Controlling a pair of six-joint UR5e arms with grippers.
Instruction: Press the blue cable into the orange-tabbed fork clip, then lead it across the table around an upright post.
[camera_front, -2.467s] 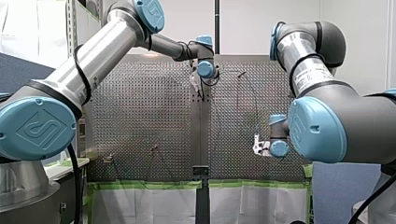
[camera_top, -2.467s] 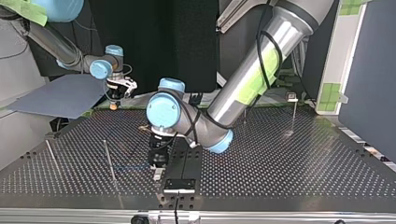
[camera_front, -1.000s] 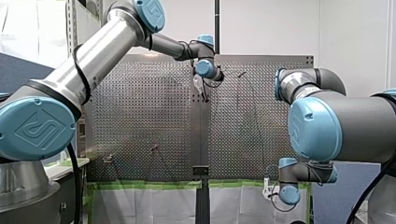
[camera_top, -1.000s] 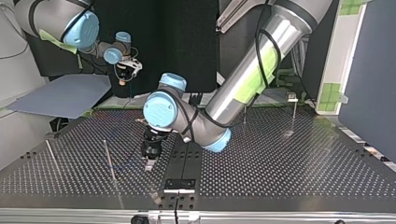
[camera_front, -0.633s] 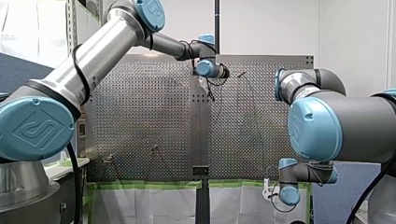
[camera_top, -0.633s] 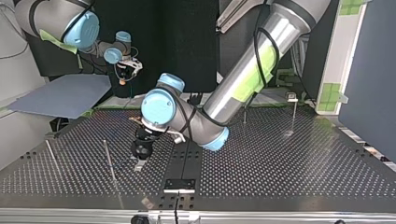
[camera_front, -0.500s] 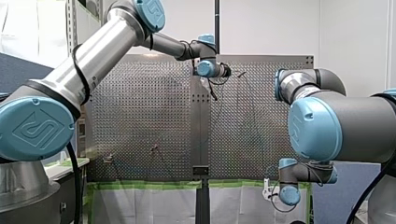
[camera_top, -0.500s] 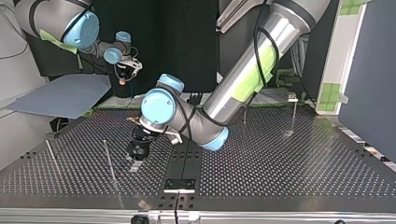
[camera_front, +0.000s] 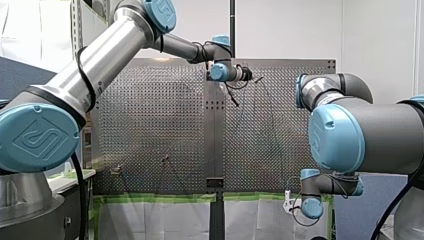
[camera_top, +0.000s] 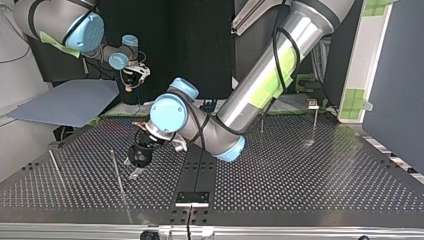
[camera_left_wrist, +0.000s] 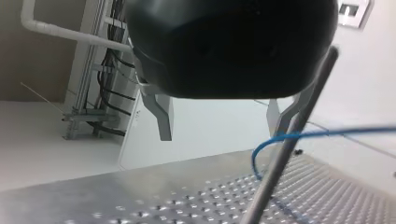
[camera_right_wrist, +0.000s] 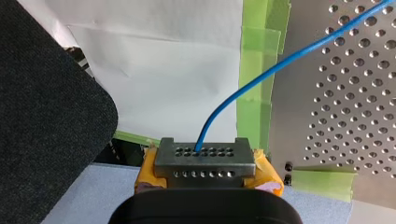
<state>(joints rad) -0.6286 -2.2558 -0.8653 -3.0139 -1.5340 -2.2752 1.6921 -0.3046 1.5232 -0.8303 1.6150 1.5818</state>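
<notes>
Over the perforated table (camera_top: 310, 170) my left arm (camera_top: 270, 70), which enters at the upper right of the top view, has swung its wrist toward the lower left. So my left gripper (camera_top: 134, 174) now stands just beside an upright post (camera_top: 118, 172). Its metal fingers (camera_left_wrist: 161, 116) are spread wide and hold nothing, and the post passes in front of one of them. My right gripper (camera_right_wrist: 204, 157), drawn back beyond the table's far edge at the upper left, stays closed on the blue cable (camera_right_wrist: 261, 79), which leads back toward the table. I judge that the leading around the post is beginning; whether the cable sits in the fork clip I cannot tell
</notes>
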